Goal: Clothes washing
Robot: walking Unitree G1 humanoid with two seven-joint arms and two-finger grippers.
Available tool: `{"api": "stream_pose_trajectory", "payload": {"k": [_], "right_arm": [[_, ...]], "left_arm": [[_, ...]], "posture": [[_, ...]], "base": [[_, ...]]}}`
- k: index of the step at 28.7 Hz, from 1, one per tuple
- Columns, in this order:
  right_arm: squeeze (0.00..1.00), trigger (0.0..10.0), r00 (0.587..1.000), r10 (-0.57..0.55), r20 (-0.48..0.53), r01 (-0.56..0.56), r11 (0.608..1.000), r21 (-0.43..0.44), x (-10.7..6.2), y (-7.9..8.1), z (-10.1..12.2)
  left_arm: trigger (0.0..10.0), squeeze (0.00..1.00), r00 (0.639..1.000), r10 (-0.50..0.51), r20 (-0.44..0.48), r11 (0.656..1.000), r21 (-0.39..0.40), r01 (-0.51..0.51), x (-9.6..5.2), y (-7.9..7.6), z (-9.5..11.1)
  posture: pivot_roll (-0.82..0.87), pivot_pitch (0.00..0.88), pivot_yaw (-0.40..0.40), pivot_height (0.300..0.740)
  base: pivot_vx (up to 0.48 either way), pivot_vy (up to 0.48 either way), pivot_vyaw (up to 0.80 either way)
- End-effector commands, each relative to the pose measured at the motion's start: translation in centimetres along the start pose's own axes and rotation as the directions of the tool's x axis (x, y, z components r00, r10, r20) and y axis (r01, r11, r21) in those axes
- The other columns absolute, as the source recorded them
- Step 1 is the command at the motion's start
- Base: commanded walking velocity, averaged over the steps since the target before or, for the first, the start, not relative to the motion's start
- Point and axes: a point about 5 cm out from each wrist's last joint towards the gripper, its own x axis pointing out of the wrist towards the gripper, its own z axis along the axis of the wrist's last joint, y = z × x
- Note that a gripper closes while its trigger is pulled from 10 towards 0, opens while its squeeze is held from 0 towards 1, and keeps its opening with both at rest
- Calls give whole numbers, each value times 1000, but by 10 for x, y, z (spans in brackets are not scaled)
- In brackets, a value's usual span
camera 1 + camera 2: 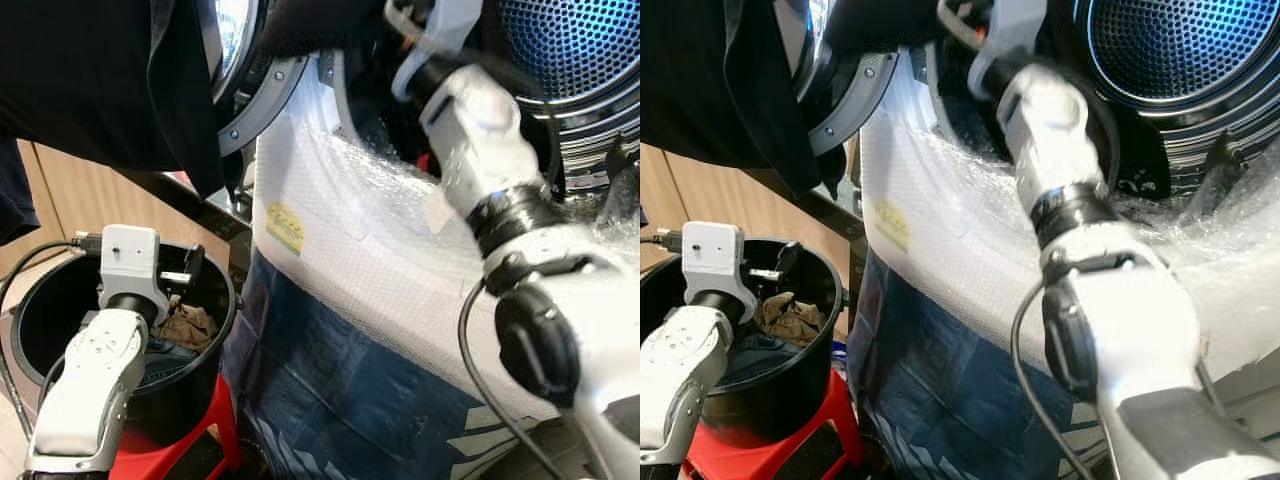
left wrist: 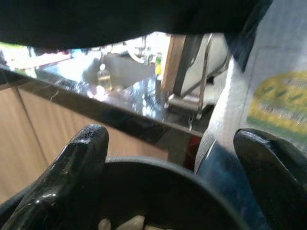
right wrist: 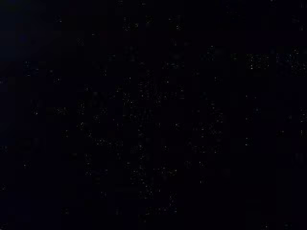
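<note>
A large black garment [image 1: 100, 80] hangs across the top left, in front of the washer's open round door [image 1: 250, 90]. My right arm reaches up to its bunched top edge, where the right gripper [image 1: 340, 25] is buried in the cloth and shut on it. The right wrist view is all dark. The blue-lit drum [image 1: 580, 40] is at the top right. My left gripper [image 1: 190, 272] hovers open over a black bucket [image 1: 225, 310], with nothing between its fingers [image 2: 81, 153]. A crumpled brown cloth [image 1: 185, 325] lies inside the bucket.
The bucket stands on a red stool [image 1: 200, 440] at the lower left. Bubble wrap [image 1: 350, 230] with a yellow label [image 1: 285, 228] covers the washer's front. Wooden cabinets [image 1: 70, 200] and a dark shiny counter [image 2: 120, 96] lie behind the bucket.
</note>
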Motion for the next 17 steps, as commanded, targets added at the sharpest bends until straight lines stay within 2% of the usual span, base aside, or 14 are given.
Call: {"api": "stream_pose_trajectory", "payload": {"k": [1, 2, 3, 4, 5, 9, 10, 11, 12, 13, 16, 17], "right_arm": [[0, 10000, 969, -240, -60, 242, 969, 41, -7, -30, 2], [0, 10000, 946, -315, -78, 319, 946, 60, -9, -37, 2], [0, 10000, 946, -315, -78, 319, 946, 60, -9, -37, 2], [0, 10000, 860, -490, -144, 506, 856, 109, -19, -59, -3], [0, 10000, 840, -521, -154, 538, 837, 104, -22, -63, -4], [0, 10000, 816, -555, -159, 570, 819, 67, -23, -66, -3], [0, 10000, 798, -578, -172, 595, 802, 64, -25, -68, -6], [0, 10000, 798, -578, -172, 595, 802, 64, -25, -68, -6], [0, 10000, 775, -604, -186, 624, 778, 73, -27, -70, -10], [0, 10000, 775, -604, -186, 624, 778, 73, -27, -70, -10], [0, 10000, 703, -680, -210, 705, 704, 81, -35, -80, -19], [0, 10000, 646, -727, -232, 756, 650, 71, -40, -84, -26]], "left_arm": [[10000, 0, 999, -29, 31, 1000, -6, 29, 2, -8, 7], [10000, 0, 999, -30, 33, 1000, -7, 30, 2, -8, 7], [10000, 0, 999, -30, 33, 1000, -7, 30, 2, -8, 7], [10000, 0, 998, -44, 37, 999, -8, 44, 1, -12, 8], [10000, 0, 998, -48, 38, 999, -6, 49, 0, -13, 8], [10000, 0, 998, -49, 45, 999, -16, 50, -1, -16, 10], [10000, 0, 997, -53, 49, 998, -22, 54, -1, -18, 11], [10000, 0, 997, -53, 49, 998, -22, 54, -1, -18, 11], [10000, 0, 997, -58, 51, 998, -21, 59, 0, -20, 11], [10000, 0, 997, -58, 51, 998, -21, 59, 0, -20, 11], [10000, 0, 997, -51, 60, 998, -31, 53, 0, -19, 12], [10000, 0, 997, -40, 64, 998, -54, 43, 1, -18, 13]], "posture": [[299, 0, -215, 740], [295, 0, -215, 740], [295, 0, -215, 740], [296, 0, -215, 740], [298, 0, -216, 740], [301, 0, -215, 740], [304, 0, -215, 740], [304, 0, -215, 740], [304, 0, -216, 740], [304, 0, -216, 740], [305, 0, -217, 740], [301, 0, -218, 740]], "base": [[0, 0, 0], [0, 0, 0], [0, 0, 0], [0, 0, 0], [0, 0, 0], [0, 0, 0], [0, 0, 0], [0, 0, 0], [0, 0, 0], [0, 0, 0], [0, 0, 0], [0, 0, 0]]}}
